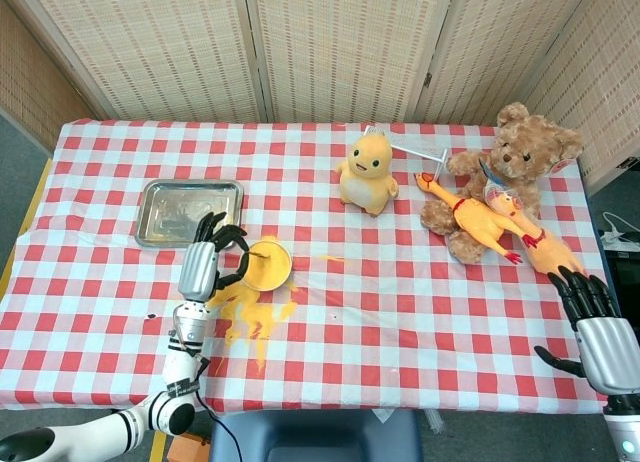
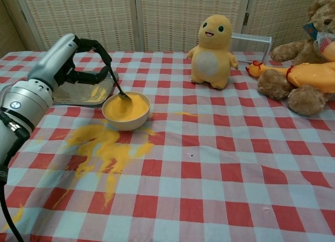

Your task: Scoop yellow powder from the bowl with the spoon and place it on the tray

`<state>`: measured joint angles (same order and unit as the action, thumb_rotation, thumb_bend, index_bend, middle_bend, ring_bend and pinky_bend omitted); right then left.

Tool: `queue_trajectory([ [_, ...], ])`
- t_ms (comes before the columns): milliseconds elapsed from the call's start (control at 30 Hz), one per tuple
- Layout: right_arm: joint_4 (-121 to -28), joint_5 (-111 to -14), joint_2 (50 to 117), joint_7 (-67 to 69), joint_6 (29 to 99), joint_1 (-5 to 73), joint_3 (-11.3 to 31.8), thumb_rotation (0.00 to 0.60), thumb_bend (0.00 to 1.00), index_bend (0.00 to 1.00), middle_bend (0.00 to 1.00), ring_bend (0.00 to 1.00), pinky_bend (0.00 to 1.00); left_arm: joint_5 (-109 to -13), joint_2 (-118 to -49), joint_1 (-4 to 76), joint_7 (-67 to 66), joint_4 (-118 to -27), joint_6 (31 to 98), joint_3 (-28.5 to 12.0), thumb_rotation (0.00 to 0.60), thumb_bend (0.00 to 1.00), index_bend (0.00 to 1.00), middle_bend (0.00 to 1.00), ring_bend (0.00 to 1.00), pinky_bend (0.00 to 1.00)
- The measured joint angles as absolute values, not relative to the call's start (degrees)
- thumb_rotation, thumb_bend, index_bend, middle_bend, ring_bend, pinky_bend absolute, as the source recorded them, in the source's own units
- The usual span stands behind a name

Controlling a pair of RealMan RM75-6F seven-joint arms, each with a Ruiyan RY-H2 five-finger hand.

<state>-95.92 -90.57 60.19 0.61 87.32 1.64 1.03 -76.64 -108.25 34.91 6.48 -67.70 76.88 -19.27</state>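
The left robot hand [image 2: 78,61] grips the spoon [image 2: 116,84] by its handle, fingers curled round it, and the spoon's bowl dips just behind the middle of the yellow powder [image 2: 125,107] in the bowl [image 2: 125,119]. From the head view the same hand [image 1: 205,262] sits just left of the bowl [image 1: 268,265], between it and the tray [image 1: 190,212] behind. The tray [image 2: 84,92] lies just beyond the hand, close to the bowl, so the carry looks short.

Here is the step in hand: getting a proper load on that spoon. A good scoop likely means pushing the tip deeper toward the middle of the powder, then levelling the spoon before lifting, since a tilted spoon would shed its load. The spilled powder [image 2: 102,147] on the table [image 2: 220,163] in front of the bowl shows how easily this stuff scatters, so a slow, level lift is the judgement call. The bowl is light-looking and unheld; dragging the spoon against its wall could tip or slide it.

Moving right, the yellow plush toy [image 2: 212,44] stands well clear, then the rubber chicken [image 2: 301,74] and teddy bear [image 1: 505,167] sit at the far side, out of the way. The right robot hand [image 1: 595,327] waits at the table's right edge, fingers spread, holding nothing.
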Motion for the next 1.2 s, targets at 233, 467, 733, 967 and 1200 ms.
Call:
queue_trajectory([
  [233,-95.9,-90.6,60.2,0.6,87.2,1.7,1.0,0.6,0.0,0.0,0.0,0.0,0.0,-76.5,-107.4,34.2,6.7,-69.7,77.0,-18.6,0.6,0.75,0.87,0.37,0.1,0.04],
  [467,-96.0,-91.7,60.2,0.7,87.5,1.6,0.6,0.6,0.0,0.0,0.0,0.0,0.0,-76.6,-104.8,32.7,6.2,-76.3,76.6,-16.7,0.6,0.74,0.87,0.37,0.1,0.04],
  [733,-96.1,-92.7,59.9,1.1,88.3,1.3,0.2,0.6,0.0,0.0,0.0,0.0,0.0,-75.3,-100.9,31.2,-0.2,-85.2,75.7,-15.3,0.6,0.74,0.87,0.36,0.1,0.04],
  [967,-96.1,-92.8,59.9,1.3,88.6,1.2,0.2,0.6,0.0,0.0,0.0,0.0,0.0,-71.3,-100.3,31.3,-3.3,-86.3,73.3,-16.0,0.6,0.75,0.87,0.36,0.1,0.04],
  [1200,-96.0,-92.5,59.9,1.2,88.3,1.2,0.3,0.6,0.0,0.0,0.0,0.0,0.0,-68.9,-100.5,32.2,-3.7,-84.9,71.5,-17.5,0.6,0.74,0.87,0.36,0.1,0.04],
])
